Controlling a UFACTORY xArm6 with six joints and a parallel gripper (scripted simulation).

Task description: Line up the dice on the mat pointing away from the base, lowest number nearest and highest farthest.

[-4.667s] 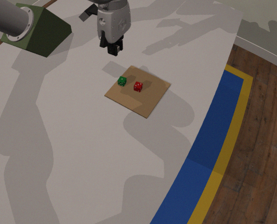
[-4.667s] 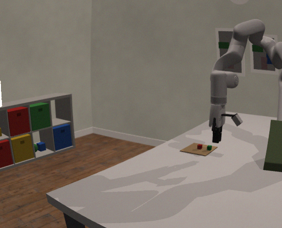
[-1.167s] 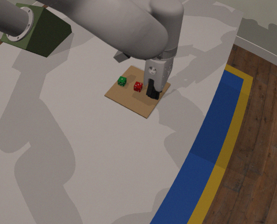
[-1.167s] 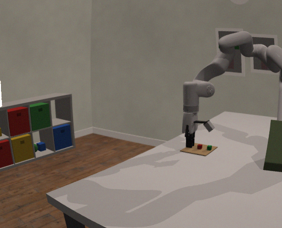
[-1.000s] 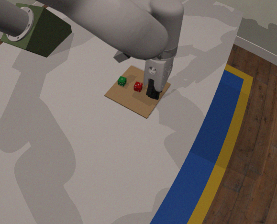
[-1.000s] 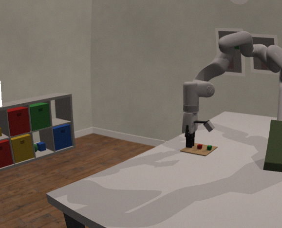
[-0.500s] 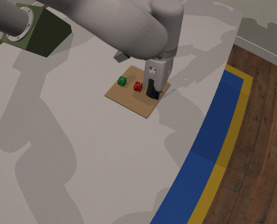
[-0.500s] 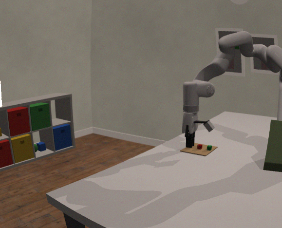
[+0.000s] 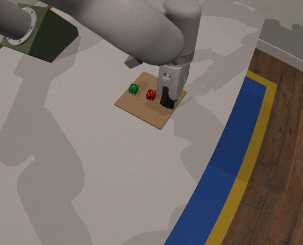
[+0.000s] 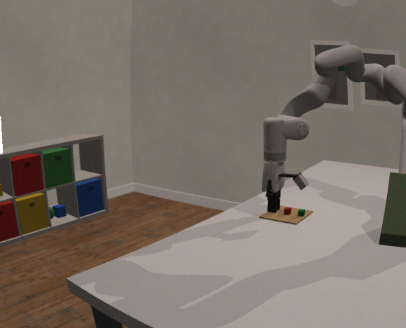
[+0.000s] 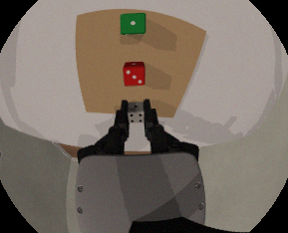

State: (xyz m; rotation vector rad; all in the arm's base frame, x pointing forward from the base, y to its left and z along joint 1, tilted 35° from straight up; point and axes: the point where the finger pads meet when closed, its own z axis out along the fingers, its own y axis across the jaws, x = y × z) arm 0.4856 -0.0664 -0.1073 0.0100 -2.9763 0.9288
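A tan mat (image 9: 149,100) lies flat on the grey table. A green die (image 9: 133,88) rests on the mat's end nearest the robot's base, one pip up in the wrist view (image 11: 134,24). A red die (image 9: 150,94) sits on the mat's middle, three pips up in the wrist view (image 11: 135,73). My gripper (image 9: 167,103) stands upright over the mat's far end, fingertips down at the mat. It is shut on a white die (image 11: 136,116), which shows only in the wrist view, between the black fingers. The three dice stand roughly in one line.
A dark green block (image 9: 44,34) holds the arm's base at the table's back left. The table's far edge (image 9: 240,110) runs close beyond the mat, with a blue and yellow floor strip below. A shelf with coloured bins (image 10: 40,186) stands across the room.
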